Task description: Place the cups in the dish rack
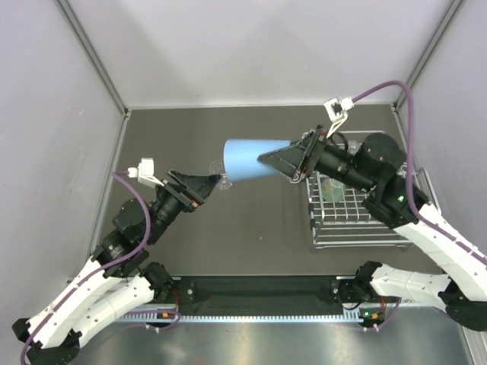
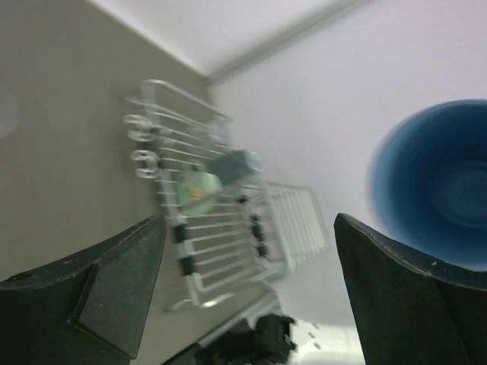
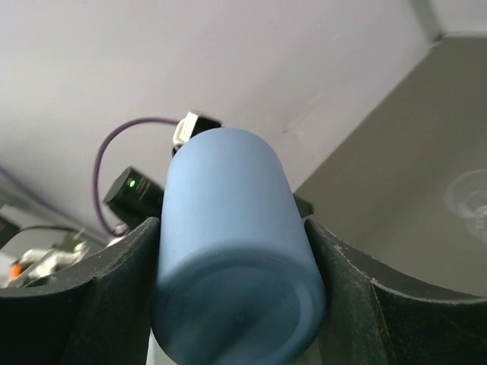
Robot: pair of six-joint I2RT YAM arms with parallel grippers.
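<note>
Between the fingers of the right gripper sits the blue tumbler, pinched near its base. Probably light, slick plastic, so hold mid-wall. Left gripper gapes open.

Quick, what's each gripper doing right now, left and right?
Left gripper: open, empty.
Right gripper: closed on the blue tumbler.

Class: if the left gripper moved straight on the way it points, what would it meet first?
Likely the blue tumbler, held close ahead by the right gripper. Depth is unclear: should it miss, the dish rack comes next.
</note>
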